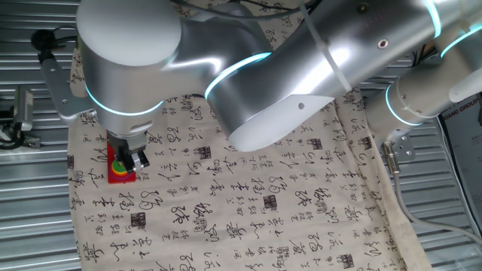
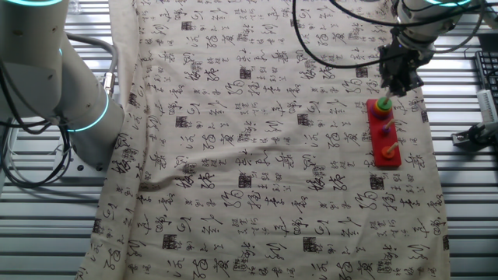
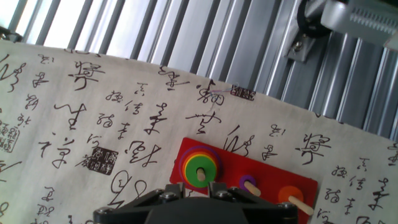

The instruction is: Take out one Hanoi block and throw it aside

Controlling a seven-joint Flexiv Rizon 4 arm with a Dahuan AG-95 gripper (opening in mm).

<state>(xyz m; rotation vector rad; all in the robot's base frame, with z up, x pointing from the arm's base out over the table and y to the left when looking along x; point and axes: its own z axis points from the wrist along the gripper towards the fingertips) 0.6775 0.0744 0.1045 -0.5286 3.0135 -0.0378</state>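
The ribbed grey metal table point(image 2: 467, 233) fills every view, and most of it lies under a large beige cloth printed with black calligraphy characters point(image 2: 257, 140). Over the cloth reaches the silver robot arm with glowing cyan joint rings point(image 1: 301, 68), its bulky links covering much of one fixed view.

Near one edge of the cloth lies the red rectangular peg base point(image 2: 385, 140), flat on the fabric and bearing wooden pegs in a row. The end peg nearest the arm's wrist carries a stack of coloured rings; the middle peg has a small purple ring point(image 3: 249, 182) at its foot and the far peg an orange one point(image 3: 289, 194).

The black two-finger gripper point(image 2: 400, 75) hangs directly above the stacked end of the base, fingers pointing down. In the hand view its fingertips point(image 3: 214, 186) stand close together just beside the stack, with nothing visibly between them; whether they are fully pressed together cannot be told.

The small round green ring-shaped Hanoi block point(image 3: 199, 165) sits on top of the stack, threaded on its peg, resting on a wider yellow ring point(image 3: 186, 163) with purple and red rims showing beneath.
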